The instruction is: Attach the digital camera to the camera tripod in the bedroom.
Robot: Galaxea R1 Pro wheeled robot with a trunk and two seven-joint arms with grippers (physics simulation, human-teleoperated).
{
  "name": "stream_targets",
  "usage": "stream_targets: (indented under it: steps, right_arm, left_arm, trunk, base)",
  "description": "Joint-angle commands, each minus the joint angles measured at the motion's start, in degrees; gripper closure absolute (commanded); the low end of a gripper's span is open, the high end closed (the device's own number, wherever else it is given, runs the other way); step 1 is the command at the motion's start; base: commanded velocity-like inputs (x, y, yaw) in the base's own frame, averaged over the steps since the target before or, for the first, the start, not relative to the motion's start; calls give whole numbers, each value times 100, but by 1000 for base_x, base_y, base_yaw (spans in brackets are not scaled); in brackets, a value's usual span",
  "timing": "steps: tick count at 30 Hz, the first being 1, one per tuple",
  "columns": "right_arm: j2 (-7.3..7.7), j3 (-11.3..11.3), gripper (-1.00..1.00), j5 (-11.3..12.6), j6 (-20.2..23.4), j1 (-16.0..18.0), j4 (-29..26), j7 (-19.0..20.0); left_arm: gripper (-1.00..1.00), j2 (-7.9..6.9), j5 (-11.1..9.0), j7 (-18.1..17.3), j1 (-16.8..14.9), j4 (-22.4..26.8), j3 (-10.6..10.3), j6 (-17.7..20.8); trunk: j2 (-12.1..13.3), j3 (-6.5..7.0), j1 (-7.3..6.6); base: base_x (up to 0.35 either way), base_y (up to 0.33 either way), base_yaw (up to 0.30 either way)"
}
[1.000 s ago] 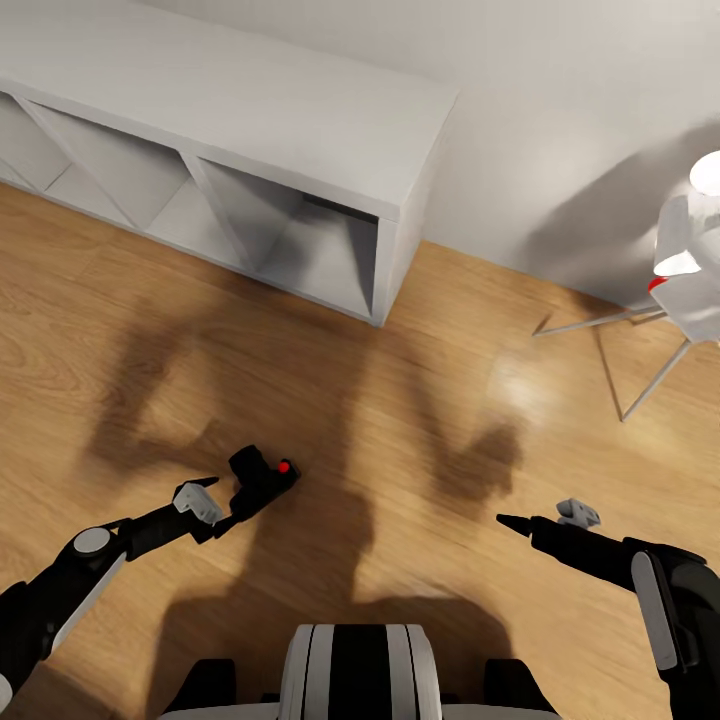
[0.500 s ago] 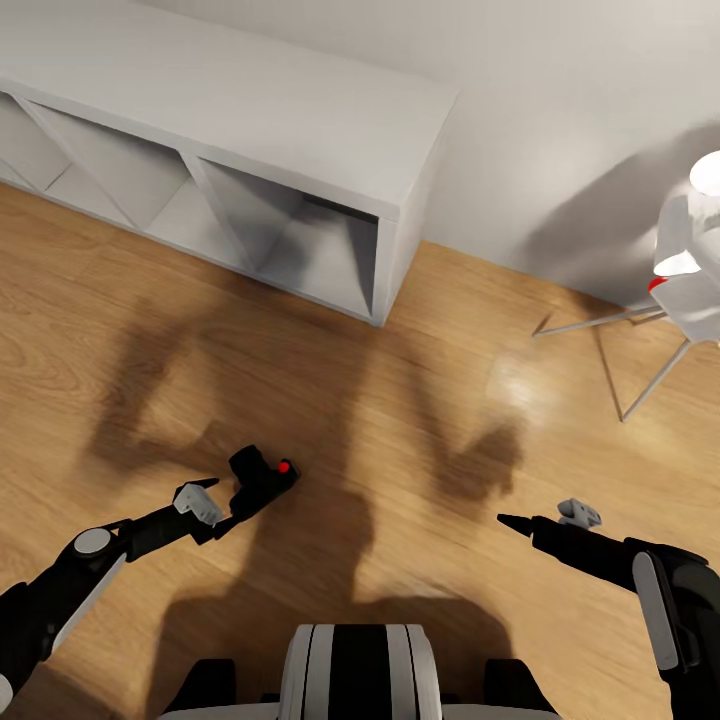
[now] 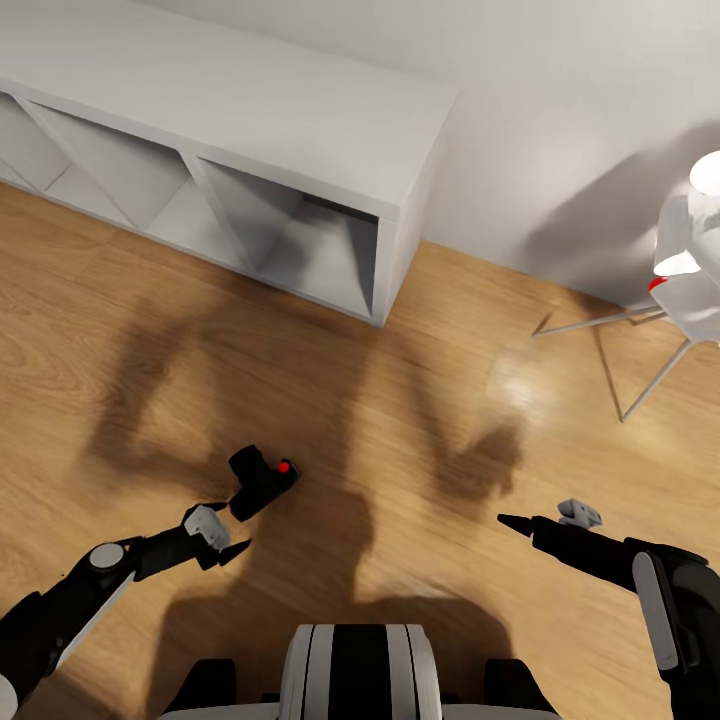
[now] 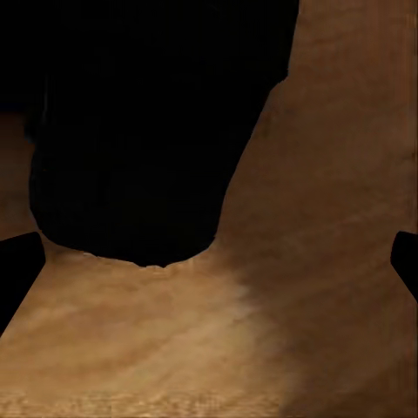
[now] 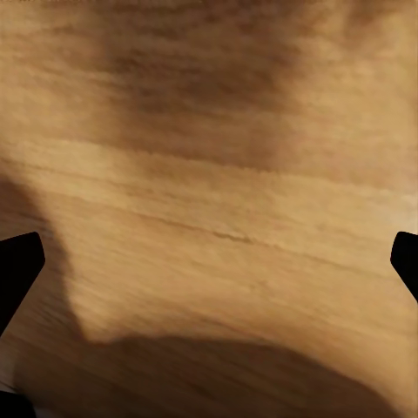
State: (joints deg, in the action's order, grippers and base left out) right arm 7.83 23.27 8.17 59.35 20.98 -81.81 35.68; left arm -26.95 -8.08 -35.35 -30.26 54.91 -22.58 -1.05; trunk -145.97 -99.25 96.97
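While the digital camera (image 3: 260, 482) lies on the light wood plank floor (image 3: 400, 420), black with its red dot showing on top, the left claw (image 3: 232, 528) sits just near of it, released, its two fingers spread and not closed on anything. The nearer fingertip points along the floor toward the right, and the camera's body stands just beyond the claw's far finger; whether they touch cannot be told from the head view. In the left wrist view the camera (image 4: 148, 122) is a large black mass close ahead, with the dark fingertips set wide apart at the two edges and bare wood between them.

The right claw (image 3: 540, 517) hovers over the floor well to the right of the camera, also released: in the right wrist view its fingertips stand far apart with only shadowed planks (image 5: 218, 200) between them.

On the far left a grey cube shelf (image 3: 250, 130) stands against the pale wall (image 3: 560, 110), its open compartments facing the robot. At the far right the white camera tripod on thin splayed legs stands beside the wall. The robot's shadow falls across the floor between the arms.
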Motion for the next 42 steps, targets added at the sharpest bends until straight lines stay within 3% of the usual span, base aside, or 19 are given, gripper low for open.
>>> stream_targets:
  steps: [1,14,25,42]
  right_arm:
    - [0,6,-100,35,41,3,-2,-8]
    - [0,2,-100,35,41,3,-2,-8]
    - [0,-1,-100,35,41,1,-2,-8]
    - [-9,-6,-100,34,41,3,-2,-6]
  left_arm:
    - [-100,-6,-39,0,-6,-34,-42,-12]
    - [-100,-3,-36,9,-7,-141,-122,-54]
    - [-100,-3,-76,65,-7,-157,-101,-386]
    - [-100,-12,-64,89,-6,-322,-97,-421]
  trunk:
    - [-1,-3,-1]
    - [-1,-3,-1]
    - [-1,-3,-1]
    - [-1,-3,-1]
  base:
    - [0,0,0]
    - [0,0,0]
    - [0,0,0]
    - [0,0,0]
